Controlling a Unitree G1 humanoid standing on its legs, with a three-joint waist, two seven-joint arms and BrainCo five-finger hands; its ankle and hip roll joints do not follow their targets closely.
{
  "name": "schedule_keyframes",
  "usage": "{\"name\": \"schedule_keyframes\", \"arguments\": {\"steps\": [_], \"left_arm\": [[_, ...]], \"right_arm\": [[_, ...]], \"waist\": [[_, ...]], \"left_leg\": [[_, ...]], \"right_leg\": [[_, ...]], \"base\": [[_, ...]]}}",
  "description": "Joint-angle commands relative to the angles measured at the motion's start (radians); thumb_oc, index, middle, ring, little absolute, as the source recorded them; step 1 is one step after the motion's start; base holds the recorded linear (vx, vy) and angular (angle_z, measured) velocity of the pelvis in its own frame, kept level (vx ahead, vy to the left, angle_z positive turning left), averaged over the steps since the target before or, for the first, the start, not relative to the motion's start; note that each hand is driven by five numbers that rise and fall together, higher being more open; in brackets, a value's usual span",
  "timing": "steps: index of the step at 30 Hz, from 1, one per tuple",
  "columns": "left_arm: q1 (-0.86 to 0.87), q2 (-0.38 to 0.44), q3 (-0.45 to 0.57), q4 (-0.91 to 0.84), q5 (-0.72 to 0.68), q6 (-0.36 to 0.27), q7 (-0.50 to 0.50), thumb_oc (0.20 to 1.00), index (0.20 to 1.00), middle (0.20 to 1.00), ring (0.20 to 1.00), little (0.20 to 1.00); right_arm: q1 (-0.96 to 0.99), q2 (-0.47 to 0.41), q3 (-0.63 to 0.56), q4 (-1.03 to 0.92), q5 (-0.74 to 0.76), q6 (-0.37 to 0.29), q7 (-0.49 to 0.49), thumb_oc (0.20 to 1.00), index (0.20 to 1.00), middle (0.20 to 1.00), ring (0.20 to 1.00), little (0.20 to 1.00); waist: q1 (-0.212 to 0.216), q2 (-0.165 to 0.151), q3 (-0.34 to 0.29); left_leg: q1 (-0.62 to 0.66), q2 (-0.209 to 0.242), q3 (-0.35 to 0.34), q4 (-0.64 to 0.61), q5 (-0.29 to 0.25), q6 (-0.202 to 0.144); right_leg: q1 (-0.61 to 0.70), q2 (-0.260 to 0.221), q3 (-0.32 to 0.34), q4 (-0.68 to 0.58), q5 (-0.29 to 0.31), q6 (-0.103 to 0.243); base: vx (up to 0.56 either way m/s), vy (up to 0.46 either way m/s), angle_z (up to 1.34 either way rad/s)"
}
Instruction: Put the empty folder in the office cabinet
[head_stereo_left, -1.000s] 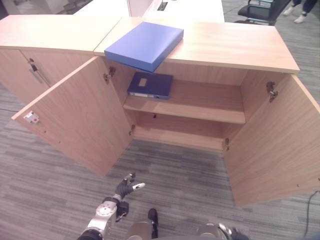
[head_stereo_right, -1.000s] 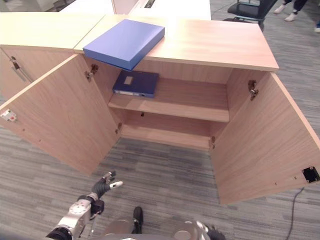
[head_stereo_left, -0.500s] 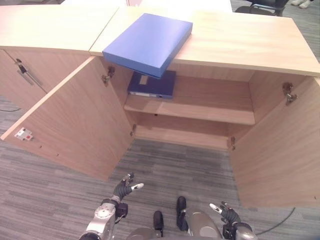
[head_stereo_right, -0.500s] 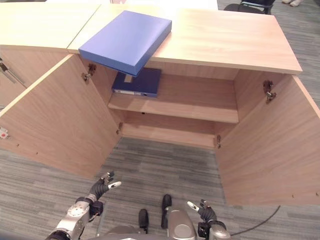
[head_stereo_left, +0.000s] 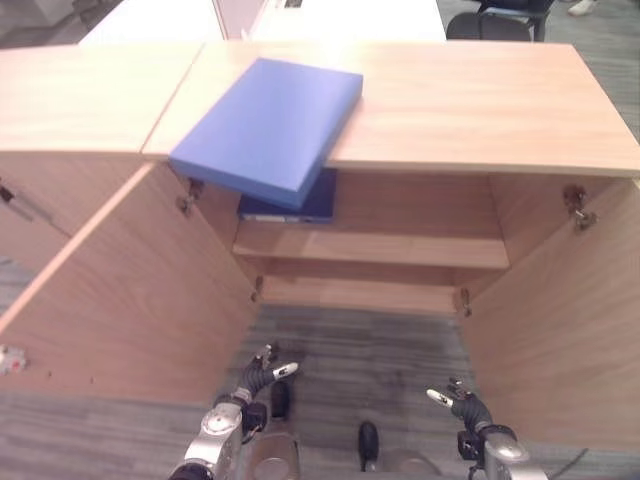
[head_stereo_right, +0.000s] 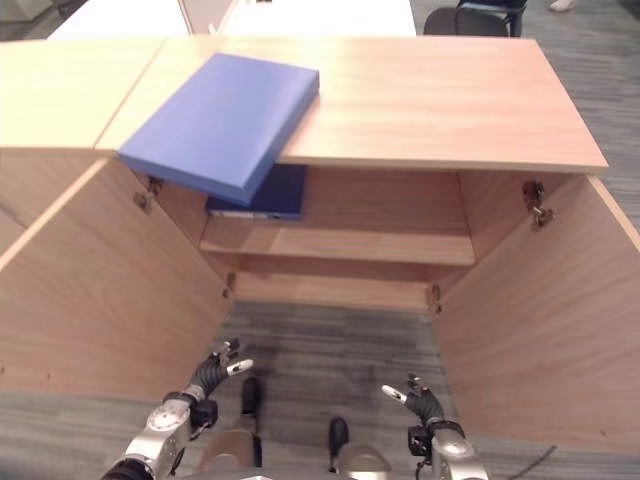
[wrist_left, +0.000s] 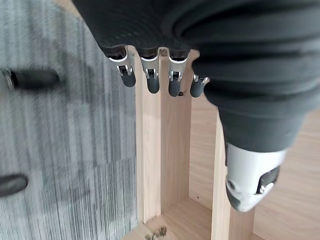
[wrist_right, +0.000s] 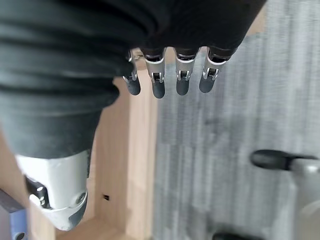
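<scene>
While both robot hands hang low over the grey carpet floor, the light blue folder lies well above and ahead of them, flat on the cabinet top, which serves as a worktop. Its near corner sticks out over the front edge, above the open cabinet. The long axis of the folder runs obliquely, from this overhanging near corner, on the left, away toward the far right. The left robot hand is under that corner and so it is nearer; the right robot hand stands further to the side, below the right part of the opening. I judge that the coming move is a step closer to the cabinet, with both hands still low.

Both robot hands hold nothing and their fingers are straight and relaxed (in each wrist view the fingers make a loose row with the thumb apart).

The head views show what the wrist views do not: the folder, both open doors, and the upper shelf inside, where a darker blue binder already lies at the left end. The left wrist view gives instead the close edges of cabinet panels and the carpet, and the right wrist view shows a small dark blue corner, perhaps of the binder, but I cannot tell.
</scene>
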Motion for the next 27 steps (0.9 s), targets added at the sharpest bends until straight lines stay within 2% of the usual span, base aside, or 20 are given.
{"name": "schedule_keyframes", "arguments": {"steps": [1, 3, 5, 7, 8, 9, 10, 11, 13, 14, 16, 18, 23, 27], "left_arm": [[-0.009, 0.039, 0.029, -0.056, 0.027, -0.033, 0.002, 1.0, 1.0, 1.0, 1.0, 1.0], [-0.017, 0.072, 0.046, -0.088, 0.021, -0.032, 0.003, 1.0, 1.0, 1.0, 1.0, 1.0], [-0.019, 0.076, 0.05, -0.087, 0.023, -0.032, 0.005, 1.0, 1.0, 1.0, 1.0, 1.0], [-0.025, 0.081, 0.059, -0.079, 0.026, -0.032, 0.013, 1.0, 1.0, 1.0, 1.0, 1.0], [-0.025, 0.081, 0.059, -0.079, 0.026, -0.033, 0.013, 1.0, 1.0, 1.0, 1.0, 1.0], [-0.02, 0.084, 0.071, -0.084, 0.019, -0.038, 0.017, 1.0, 1.0, 1.0, 1.0, 1.0], [-0.02, 0.084, 0.071, -0.084, 0.019, -0.038, 0.017, 1.0, 1.0, 1.0, 1.0, 1.0], [-0.016, 0.084, 0.071, -0.085, 0.016, -0.039, 0.016, 1.0, 1.0, 1.0, 1.0, 1.0], [-0.025, 0.079, 0.065, -0.073, 0.017, -0.039, 0.02, 1.0, 1.0, 1.0, 1.0, 1.0], [-0.03, 0.075, 0.06, -0.065, 0.02, -0.039, 0.022, 1.0, 1.0, 1.0, 1.0, 1.0], [-0.036, 0.073, 0.057, -0.056, 0.026, -0.043, 0.022, 1.0, 1.0, 1.0, 1.0, 1.0], [-0.026, 0.07, 0.066, -0.057, 0.027, -0.046, 0.021, 1.0, 1.0, 1.0, 1.0, 1.0], [0.008, 0.053, 0.074, -0.072, 0.018, -0.045, 0.016, 1.0, 1.0, 1.0, 1.0, 1.0], [0.017, 0.029, 0.067, -0.064, 0.005, -0.04, 0.015, 1.0, 1.0, 1.0, 1.0, 1.0]], "right_arm": [[-0.007, 0.033, 0.023, -0.049, -0.027, -0.022, 0.002, 1.0, 1.0, 1.0, 1.0, 1.0], [-0.048, 0.065, 0.053, -0.076, -0.023, -0.025, 0.009, 1.0, 1.0, 1.0, 1.0, 1.0], [-0.061, 0.07, 0.062, -0.08, -0.027, -0.024, 0.01, 1.0, 1.0, 1.0, 1.0, 1.0], [-0.079, 0.082, 0.075, -0.099, -0.03, -0.025, 0.013, 1.0, 1.0, 1.0, 1.0, 1.0], [-0.079, 0.082, 0.075, -0.1, -0.03, -0.025, 0.013, 1.0, 1.0, 1.0, 1.0, 1.0], [-0.084, 0.082, 0.084, -0.121, -0.048, -0.024, 0.011, 1.0, 1.0, 1.0, 1.0, 1.0], [-0.084, 0.082, 0.084, -0.122, -0.048, -0.023, 0.011, 1.0, 1.0, 1.0, 1.0, 1.0], [-0.083, 0.077, 0.086, -0.126, -0.052, -0.023, 0.012, 1.0, 1.0, 1.0, 1.0, 1.0], [-0.089, 0.073, 0.082, -0.121, -0.065, -0.02, 0.007, 1.0, 1.0, 1.0, 1.0, 1.0], [-0.086, 0.074, 0.078, -0.116, -0.064, -0.017, 0.007, 1.0, 1.0, 1.0, 1.0, 1.0], [-0.073, 0.072, 0.068, -0.122, -0.056, -0.018, 0.011, 1.0, 1.0, 1.0, 1.0, 1.0], [-0.057, 0.065, 0.062, -0.124, -0.058, -0.018, 0.014, 1.0, 1.0, 1.0, 1.0, 1.0], [-0.023, 0.04, 0.064, -0.136, -0.074, -0.013, 0.031, 1.0, 1.0, 1.0, 1.0, 1.0], [-0.025, 0.017, 0.077, -0.152, -0.073, -0.022, 0.028, 1.0, 1.0, 1.0, 1.0, 1.0]], "waist": [[0.022, -0.068, -0.042], [0.034, -0.071, -0.015], [0.039, -0.068, -0.006], [0.039, -0.059, 0.014], [0.04, -0.06, 0.014], [0.043, -0.056, 0.021], [0.041, -0.055, 0.023], [0.04, -0.052, 0.024], [0.023, -0.042, 0.029], [0.008, -0.044, 0.032], [-0.005, -0.053, 0.026], [-0.002, -0.057, 0.006], [0.001, -0.042, -0.027], [0.012, -0.017, -0.036]], "left_leg": [[0.003, -0.058, 0.002, 0.041, -0.011, 0.011], [0.023, -0.073, 0.042, 0.046, -0.036, 0.055], [0.026, -0.073, 0.05, 0.053, -0.044, 0.063], [0.044, -0.07, 0.065, 0.057, -0.061, 0.072], [0.044, -0.07, 0.066, 0.057, -0.061, 0.072], [0.065, -0.064, 0.083, 0.063, -0.09, 0.064], [0.066, -0.063, 0.081, 0.064, -0.091, 0.064], [0.071, -0.057, 0.082, 0.069, -0.1, 0.059], [0.083, -0.045, 0.074, 0.077, -0.118, 0.047], [0.086, -0.047, 0.064, 0.089, -0.123, 0.043], [0.091, -0.059, 0.062, 0.101, -0.133, 0.038], [0.107, -0.056, 0.065, 0.085, -0.13, 0.03], [0.146, -0.014, 0.055, 0.042, -0.104, -0.003], [0.157, 0.057, 0.06, 0.02, -0.047, -0.054]], "right_leg": [[-0.019, -0.127, 0.058, 0.08, -0.083, 0.12], [-0.108, -0.135, 0.081, 0.248, -0.087, 0.154], [-0.137, -0.135, 0.073, 0.305, -0.087, 0.165], [-0.195, -0.143, 0.039, 0.387, -0.055, 0.19], [-0.197, -0.144, 0.041, 0.39, -0.056, 0.191], [-0.218, -0.205, -0.047, 0.303, -0.011, 0.189], [-0.214, -0.204, -0.05, 0.3, -0.011, 0.189], [-0.22, -0.223, -0.072, 0.258, 0.007, 0.18], [-0.258, -0.256, -0.063, 0.21, 0.041, 0.184], [-0.268, -0.269, -0.031, 0.189, 0.063, 0.193], [-0.246, -0.279, 0.024, 0.157, 0.083, 0.204], [-0.224, -0.285, 0.032, 0.136, 0.091, 0.211], [-0.151, -0.256, -0.026, 0.065, 0.08, 0.196], [-0.087, -0.193, -0.071, 0.011, 0.042, 0.171]], "base": [[0.08, 0.184, -0.14], [0.03, 0.235, -0.12], [0.0, 0.115, -0.12], [0.01, 0.1, -0.37], [0.11, -0.019, -0.31], [0.1, -0.055, -0.33], [0.15, -0.096, -0.53], [0.1, -0.084, -0.51], [0.15, -0.118, -0.1], [0.14, -0.123, 0.21], [0.11, -0.125, 0.31], [0.12, -0.156, 0.53], [0.11, -0.229, 0.06], [0.03, -0.261, 0.15]]}}
